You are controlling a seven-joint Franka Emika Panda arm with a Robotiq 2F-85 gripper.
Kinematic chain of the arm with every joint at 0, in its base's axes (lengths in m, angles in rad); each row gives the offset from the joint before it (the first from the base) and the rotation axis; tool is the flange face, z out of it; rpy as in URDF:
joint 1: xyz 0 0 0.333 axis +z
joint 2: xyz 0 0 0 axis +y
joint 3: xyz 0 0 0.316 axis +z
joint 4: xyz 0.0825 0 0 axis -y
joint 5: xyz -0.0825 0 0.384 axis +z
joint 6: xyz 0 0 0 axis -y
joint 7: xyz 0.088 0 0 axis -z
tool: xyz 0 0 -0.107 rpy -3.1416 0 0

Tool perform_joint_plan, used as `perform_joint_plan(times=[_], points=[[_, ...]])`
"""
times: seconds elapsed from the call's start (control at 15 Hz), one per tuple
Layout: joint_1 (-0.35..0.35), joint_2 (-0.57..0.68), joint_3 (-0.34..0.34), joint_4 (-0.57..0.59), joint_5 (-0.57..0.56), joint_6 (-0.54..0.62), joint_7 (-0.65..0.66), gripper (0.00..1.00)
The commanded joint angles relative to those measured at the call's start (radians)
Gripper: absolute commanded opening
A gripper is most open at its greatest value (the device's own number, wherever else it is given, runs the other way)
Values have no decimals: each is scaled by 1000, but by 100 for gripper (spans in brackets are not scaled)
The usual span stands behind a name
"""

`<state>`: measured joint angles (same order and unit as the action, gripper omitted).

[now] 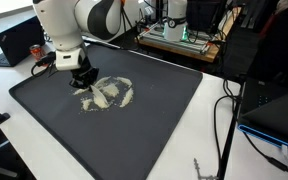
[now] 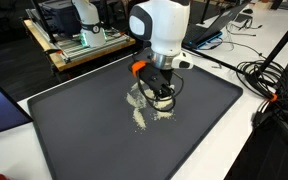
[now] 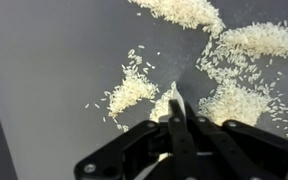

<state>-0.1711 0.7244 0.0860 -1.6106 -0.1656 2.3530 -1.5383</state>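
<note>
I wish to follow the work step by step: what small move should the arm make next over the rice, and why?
Probably a short sideways push, moving the small clump toward the larger heap. The jaws look closed on a thin white blade, its tip down among the rice on the dark mat, and the grains lie in several separate clumps with loose ones between.

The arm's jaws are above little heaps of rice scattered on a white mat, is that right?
Not quite. The mat is dark grey, not white, as both exterior views show. The rest holds: the jaws are above little heaps of rice.
</note>
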Motion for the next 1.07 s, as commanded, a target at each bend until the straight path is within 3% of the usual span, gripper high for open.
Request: perform_joint_plan(times=[0.0,0.6,1.0], points=[[2,40,-12,55,44,10,56,1],[3,46,-28,72,46,20,243,1],[19,-29,-26,-23,17,49,273,1]])
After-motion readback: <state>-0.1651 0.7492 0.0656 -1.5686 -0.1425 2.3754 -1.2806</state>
